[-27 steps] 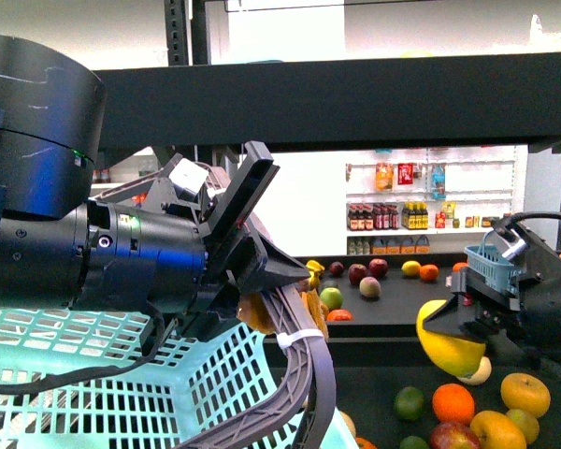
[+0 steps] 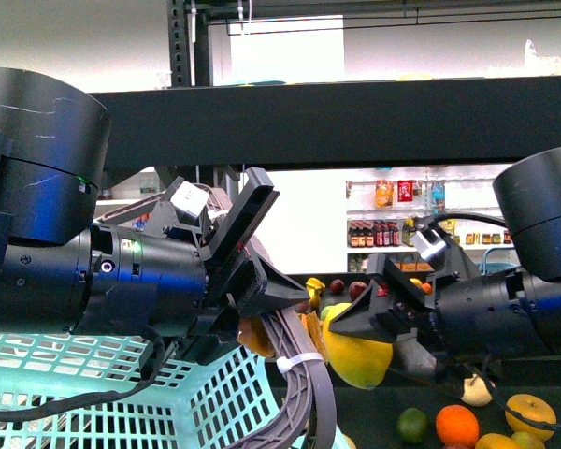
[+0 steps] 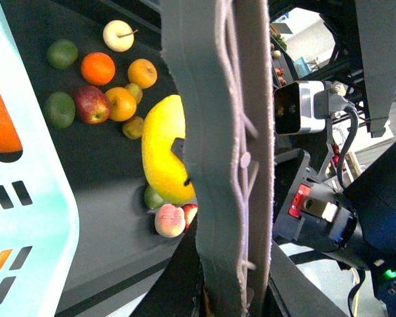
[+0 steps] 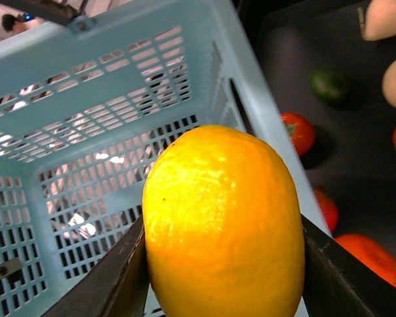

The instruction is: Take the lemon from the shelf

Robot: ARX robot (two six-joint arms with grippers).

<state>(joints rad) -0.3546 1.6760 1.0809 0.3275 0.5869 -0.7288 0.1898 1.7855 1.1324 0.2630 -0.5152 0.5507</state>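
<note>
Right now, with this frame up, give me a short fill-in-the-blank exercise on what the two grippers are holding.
1. The right gripper is shut on a yellow ____.
2. The left gripper grips the grey handle of the light blue ____.
3. A loose orange lies on the black ____.

Missing words: lemon; basket; shelf.

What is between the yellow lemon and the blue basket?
The gray handle of the basket stands between them in the front view. The lemon, held by the right gripper, hangs beside it, outside the basket.
</note>
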